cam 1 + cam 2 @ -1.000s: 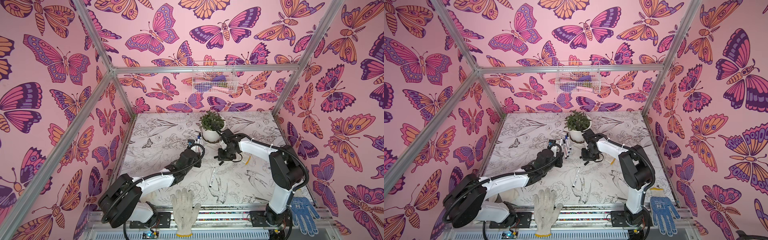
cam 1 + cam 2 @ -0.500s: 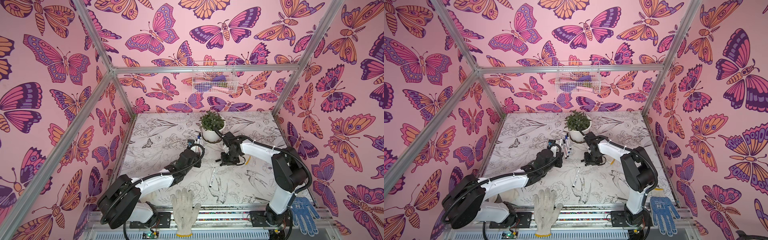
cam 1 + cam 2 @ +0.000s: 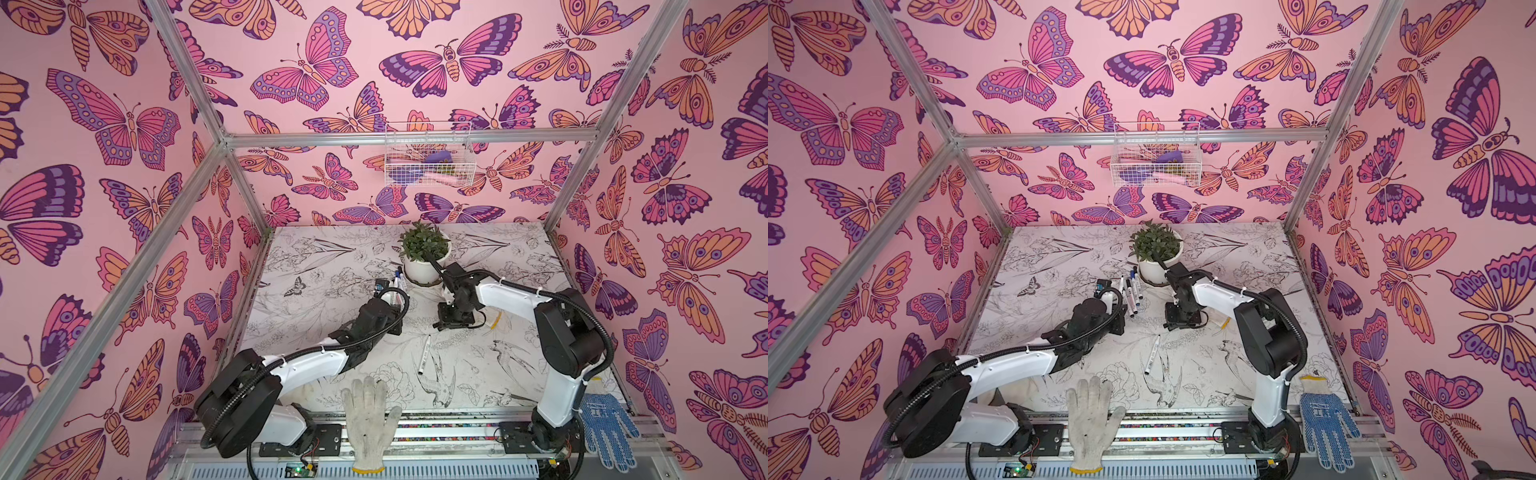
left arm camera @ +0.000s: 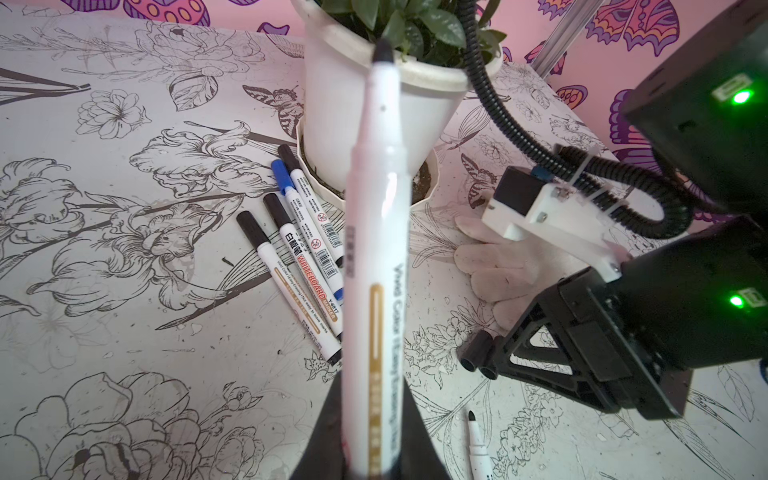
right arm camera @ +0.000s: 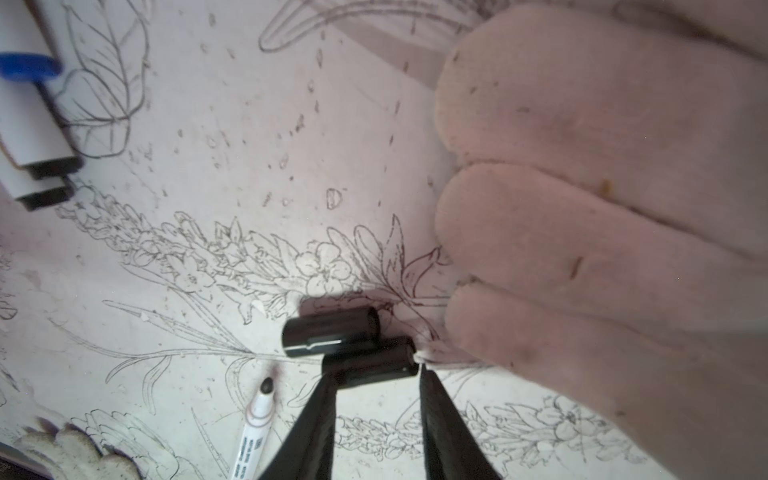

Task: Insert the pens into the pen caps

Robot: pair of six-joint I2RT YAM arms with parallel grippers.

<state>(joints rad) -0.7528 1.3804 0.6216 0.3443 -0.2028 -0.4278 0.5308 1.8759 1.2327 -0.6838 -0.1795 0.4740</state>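
On the raised marker (image 4: 380, 249) the barrel reads "Vivid Color / Easy Erasing / Not…" and the rest is cut off. Red-band marker (image 4: 307, 268) – "WHITEBOARD MARKER", Chinese chars, approx. "Y-8817". Barcode marker (image 4: 320, 220) – digits illegible. Outermost marker (image 4: 286, 286): "Vivid Color/Easy Erasing/Not easy to leave marks".

The right gripper (image 5: 374, 372) is low over the table (image 3: 498, 374), its open fingers just short of a black pen cap (image 5: 382, 359).

L wrist: held pen (image 4: 376, 249) butt cut by frame edge. R wrist: glove (image 5: 602, 187) blurred, cropped. Top view: wire basket (image 3: 392, 166) contents too small.
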